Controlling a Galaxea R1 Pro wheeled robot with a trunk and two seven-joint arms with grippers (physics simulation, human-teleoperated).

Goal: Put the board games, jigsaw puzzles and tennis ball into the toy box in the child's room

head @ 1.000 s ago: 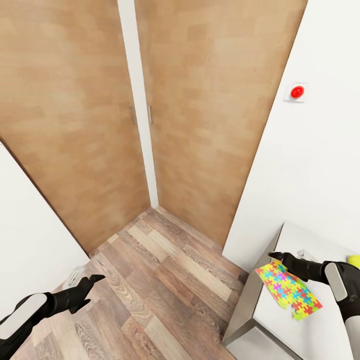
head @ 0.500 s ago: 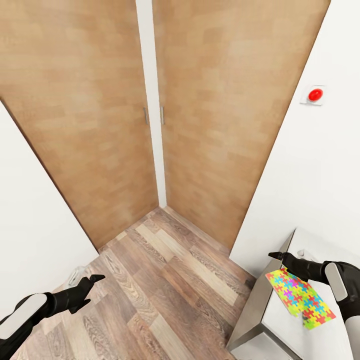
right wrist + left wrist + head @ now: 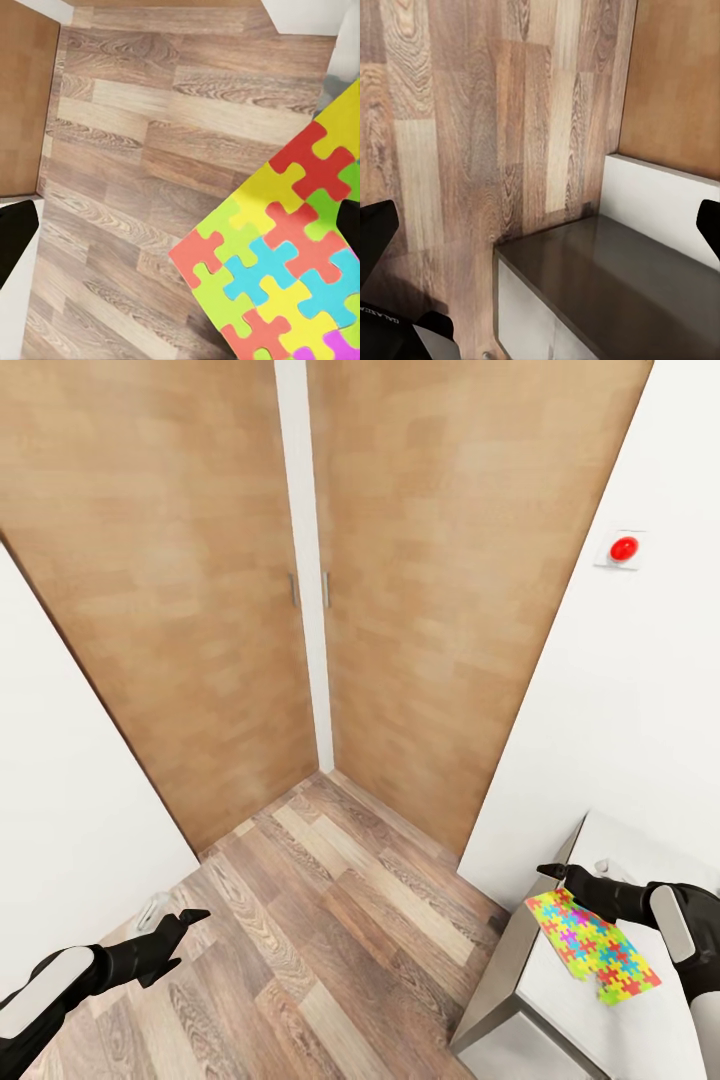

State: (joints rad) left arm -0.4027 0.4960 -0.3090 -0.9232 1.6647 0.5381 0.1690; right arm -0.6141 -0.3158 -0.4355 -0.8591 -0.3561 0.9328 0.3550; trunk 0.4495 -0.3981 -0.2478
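One jigsaw puzzle [image 3: 592, 945], a bright multicoloured sheet, lies at the left edge of the pale table [image 3: 620, 1032], at the lower right of the head view. In the right wrist view a corner of the jigsaw puzzle [image 3: 285, 262] sticks out over the wooden floor. My right gripper [image 3: 570, 874] hangs open just above the sheet's far left corner, nothing between its fingers. My left gripper [image 3: 180, 920] is open low over the floor at the lower left. The toy box, board games, tennis ball and bed are out of view.
Tall wooden wardrobe doors [image 3: 420, 580] fill the corner ahead, with wood plank floor [image 3: 330, 920] below. A white wall with a red button [image 3: 624, 548] rises behind the table. The left wrist view looks down on a dark grey top [image 3: 622, 292] with a white front.
The whole picture has shifted right since a second ago and hardly since half a second ago, so the camera turned. Both arms hold the same pose, and the jigsaw stays put on the table.
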